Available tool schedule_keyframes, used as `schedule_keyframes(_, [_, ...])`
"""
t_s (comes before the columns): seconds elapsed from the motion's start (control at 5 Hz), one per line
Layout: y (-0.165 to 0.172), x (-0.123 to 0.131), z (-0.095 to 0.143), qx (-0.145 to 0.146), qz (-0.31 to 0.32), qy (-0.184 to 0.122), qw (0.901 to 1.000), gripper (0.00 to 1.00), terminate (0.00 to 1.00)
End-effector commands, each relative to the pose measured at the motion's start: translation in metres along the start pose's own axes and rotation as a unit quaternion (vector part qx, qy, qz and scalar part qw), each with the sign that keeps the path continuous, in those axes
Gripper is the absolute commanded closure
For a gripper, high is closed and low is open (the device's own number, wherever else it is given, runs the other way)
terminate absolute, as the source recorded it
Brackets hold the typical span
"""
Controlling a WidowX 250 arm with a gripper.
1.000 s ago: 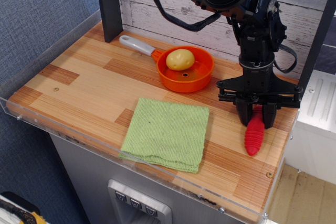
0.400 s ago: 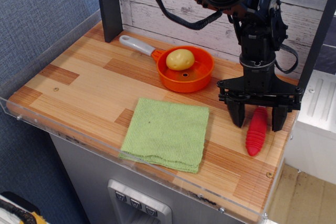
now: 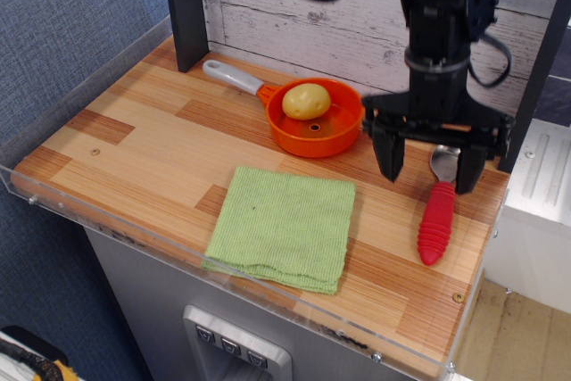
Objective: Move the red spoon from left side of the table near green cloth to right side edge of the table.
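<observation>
Since the earlier views, the gripper (image 3: pixel 431 165) has let go of the red spoon (image 3: pixel 436 219) and risen clear of it: a second ago its jaws were pressed together on the upper end of the handle, then they parted, and now they hang spread wide above the spoon's silver bowl, with that bowl showing between them at right of centre in the frame. The red spoon lies flat on the table (image 3: pixel 134 131) in the lower right part of the frame, close to the right edge, its ribbed red handle pointing toward the bottom of the frame and its metal bowl toward the top, so that its long axis runs nearly vertically in the picture with a slight lean. The gripper's opening runs left to right across that axis, and the spoon lies directly below and slightly toward the lower frame edge from the fingertips; no contact between the two is visible. The green cloth (image 3: pixel 282 225) lies to the left of the spoon at lower centre, apart from it, with bare wood between. An orange pan (image 3: pixel 316 119) holding a potato (image 3: pixel 306 101) sits above the cloth at upper centre, well clear of the spoon. Judged from this layout, the spoon already rests at the right side, and only withdrawal of the arm remains.
</observation>
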State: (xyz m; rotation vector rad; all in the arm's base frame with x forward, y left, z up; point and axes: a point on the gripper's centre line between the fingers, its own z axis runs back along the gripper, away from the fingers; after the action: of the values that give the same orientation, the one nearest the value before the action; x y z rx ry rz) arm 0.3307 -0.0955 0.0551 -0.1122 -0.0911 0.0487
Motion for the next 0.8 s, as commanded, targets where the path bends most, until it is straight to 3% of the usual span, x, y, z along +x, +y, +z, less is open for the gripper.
schedule_keyframes(0.0, [0.044, -0.012, 0.055, 0.043, -0.056, 0.005, 0.9975, 0.0, 0.0])
schedule_keyframes(0.2, [0.073, -0.02, 0.071, 0.052, -0.047, 0.001, 0.9975, 0.0, 0.0])
schedule_keyframes(0.6, [0.132, 0.004, 0.083, 0.078, -0.004, -0.009, 0.9969, 0.0, 0.0])
